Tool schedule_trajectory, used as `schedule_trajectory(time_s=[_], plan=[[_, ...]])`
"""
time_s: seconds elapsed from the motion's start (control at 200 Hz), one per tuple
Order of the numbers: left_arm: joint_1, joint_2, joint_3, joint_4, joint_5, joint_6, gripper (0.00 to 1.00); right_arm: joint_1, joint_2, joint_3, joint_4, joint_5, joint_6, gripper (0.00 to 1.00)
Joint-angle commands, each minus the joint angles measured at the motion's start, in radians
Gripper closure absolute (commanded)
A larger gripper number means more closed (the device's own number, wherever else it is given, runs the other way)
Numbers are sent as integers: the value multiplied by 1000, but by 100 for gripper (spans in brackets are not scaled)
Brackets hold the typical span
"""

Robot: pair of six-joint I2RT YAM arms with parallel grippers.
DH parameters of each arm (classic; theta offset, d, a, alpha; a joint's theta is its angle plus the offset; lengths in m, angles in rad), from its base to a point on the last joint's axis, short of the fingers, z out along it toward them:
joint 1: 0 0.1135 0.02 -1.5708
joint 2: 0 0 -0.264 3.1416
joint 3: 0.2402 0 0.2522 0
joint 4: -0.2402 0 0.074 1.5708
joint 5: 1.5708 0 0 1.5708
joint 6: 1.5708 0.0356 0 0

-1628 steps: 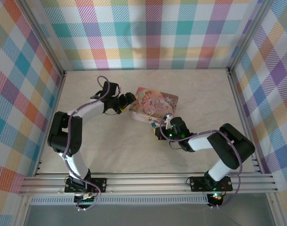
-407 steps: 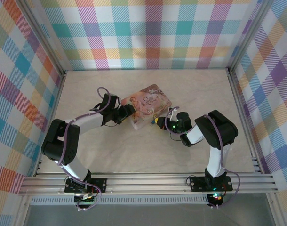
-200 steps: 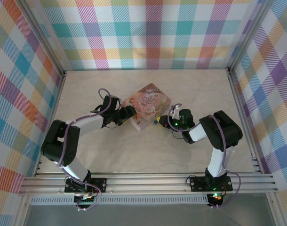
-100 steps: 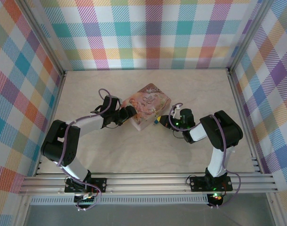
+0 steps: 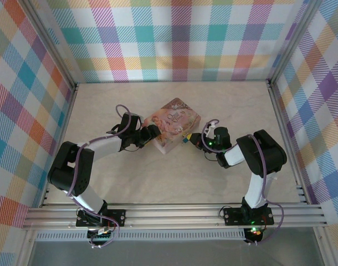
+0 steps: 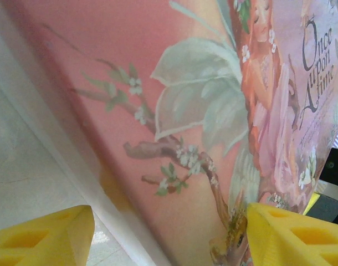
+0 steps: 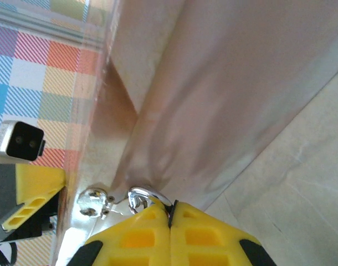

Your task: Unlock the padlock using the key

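Overhead view of a pale table inside checked walls: a pink illustrated tin box sits mid-table, turned corner-on, with one of my arms at either side. My left gripper is at the box's near-left corner. Its yellow fingers are spread wide with the picture lid between them, and I cannot tell whether they press the tin. My right gripper is at the box's right side, its two yellow pads closed flat against each other. Just past their tips the padlock hangs at the box's wall beside a small silvery stud; its thin shackle loop shows, and so does its blue body. Whether the key is pinched between the pads I cannot tell. I judge this to be the insertion step. To do it well I would brace the tin with the left arm, move in small slow steps, line up with the keyhole before pushing, and twist only once seated, since a hanging lock will likely swing away.
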Motion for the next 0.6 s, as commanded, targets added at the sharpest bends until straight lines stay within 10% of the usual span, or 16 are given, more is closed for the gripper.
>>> schedule_trajectory(time_s=[0.0, 0.595], plan=[[-8, 16, -52, -153, -63, 12, 29, -7, -2, 33, 75, 15, 21, 99], [15, -63, 11, -149, -66, 22, 20, -30, -218, -16, -305, 54, -153, 99]])
